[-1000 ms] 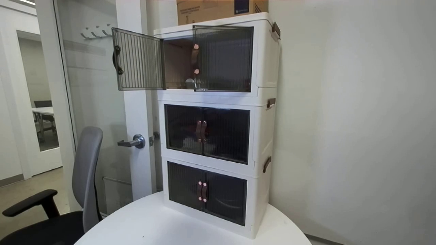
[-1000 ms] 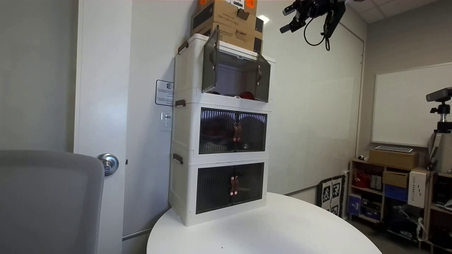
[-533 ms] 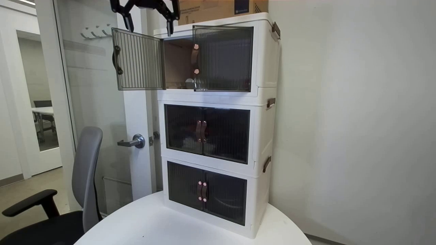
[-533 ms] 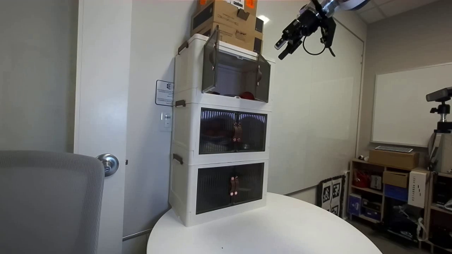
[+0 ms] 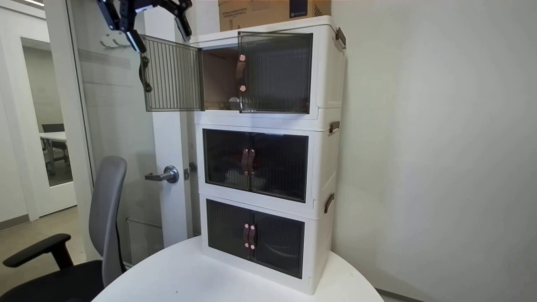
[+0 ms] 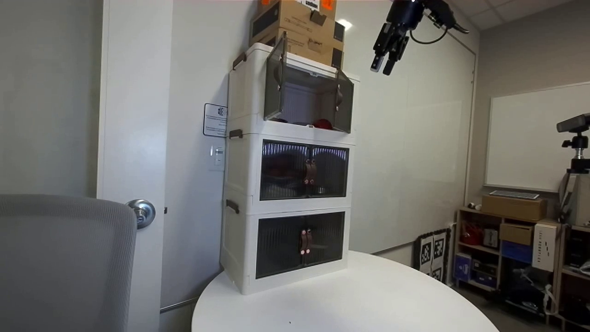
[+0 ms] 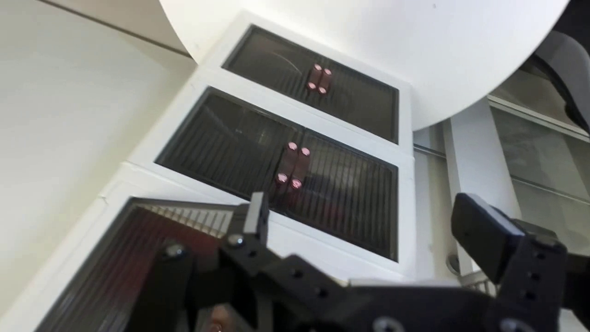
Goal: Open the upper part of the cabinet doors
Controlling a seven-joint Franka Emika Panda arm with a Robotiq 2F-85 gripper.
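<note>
Looks done to me, or near enough. Upper doors (image 5: 277, 73), top tier of the cabinet (image 5: 329, 79): both panels swung outward from the cabinet front, interior showing between them. Exact angle, can't tell. Middle doors (image 5: 277, 167) and bottom doors (image 5: 275, 245), lower on the cabinet, closed; not wanted for this task. My gripper (image 5: 161, 40) is in front of the cabinet, up near its top; fingers (image 7: 253, 214) wide apart, nothing between. A fingertip (image 5: 136, 42) overlaps a panel in an exterior view; I read that as line of sight, since the gripper (image 6: 382, 66) shows well apart from the cabinet in an exterior view. Remaining, I'd judge: backing off without nudging a panel, maybe a wider swing if full opening counts.
</note>
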